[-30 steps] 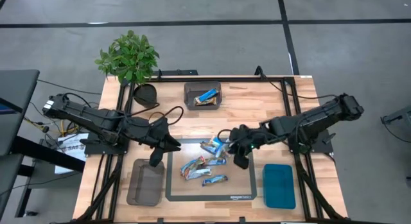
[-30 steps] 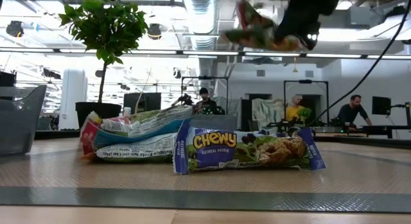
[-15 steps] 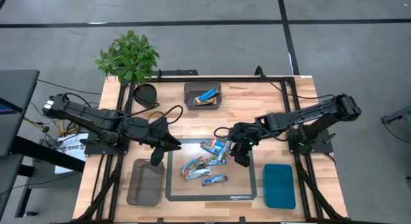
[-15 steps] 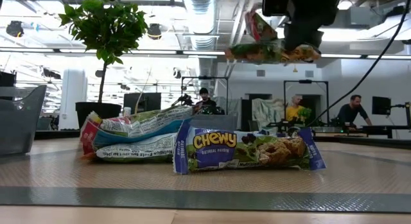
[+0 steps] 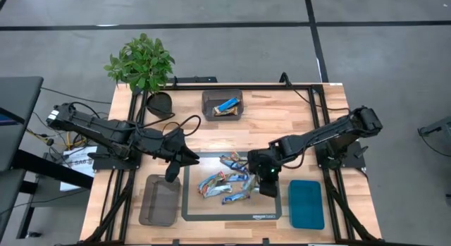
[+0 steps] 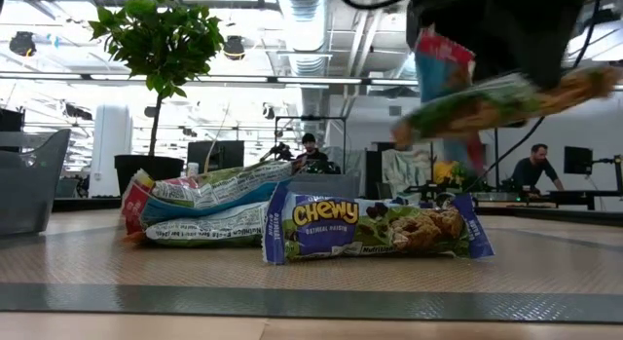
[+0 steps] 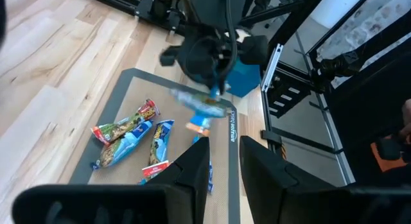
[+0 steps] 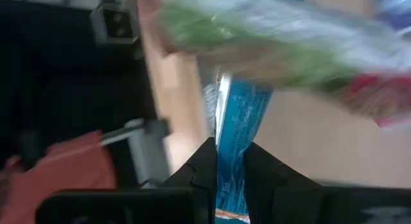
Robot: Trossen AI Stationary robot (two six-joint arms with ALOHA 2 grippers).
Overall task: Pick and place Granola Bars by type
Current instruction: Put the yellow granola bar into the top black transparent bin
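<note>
Overhead, right fingers (image 5: 259, 177) indistinct; wrist view shows them clamping blue bar (image 8: 236, 140).

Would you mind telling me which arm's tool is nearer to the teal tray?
The right. The right tool, gripping a granola bar, sits just beside the teal tray, over the mat's edge. The left tool waits across the mat, by the grey bin.

Right gripper (image 7: 215, 99) above mat (image 7: 122, 89) – holds blurred bar (image 7: 202, 107); loose bars (image 7: 131, 137) below
</note>
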